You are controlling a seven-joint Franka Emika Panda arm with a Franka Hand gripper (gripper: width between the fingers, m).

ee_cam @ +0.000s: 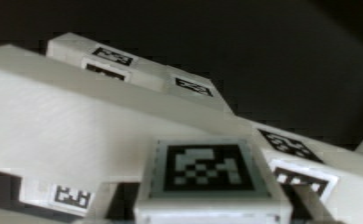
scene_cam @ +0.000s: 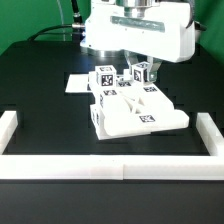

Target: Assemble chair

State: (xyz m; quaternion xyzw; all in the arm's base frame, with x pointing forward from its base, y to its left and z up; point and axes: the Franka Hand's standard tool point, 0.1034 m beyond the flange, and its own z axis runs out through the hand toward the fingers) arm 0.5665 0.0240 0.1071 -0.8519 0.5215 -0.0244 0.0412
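Observation:
The chair is a cluster of matte white tagged pieces (scene_cam: 135,110) in the middle of the black table. A broad flat panel (ee_cam: 80,110) fills much of the wrist view, with tagged blocks (ee_cam: 196,87) along its far edge. My gripper (scene_cam: 141,66) hangs over the back of the cluster. In the wrist view my gripper (ee_cam: 215,202) is shut on a chunky white block (ee_cam: 208,165) with a large tag on its face, one dark finger (ee_cam: 125,200) on each side. This held block (scene_cam: 141,73) stands level with another tagged block (scene_cam: 105,77) at its side.
The marker board (scene_cam: 78,83) lies flat behind the cluster toward the exterior view's left. A long low white border wall (scene_cam: 110,166) runs along the front and turns up both sides (scene_cam: 8,128). The arm's white body (scene_cam: 135,30) looms above the back.

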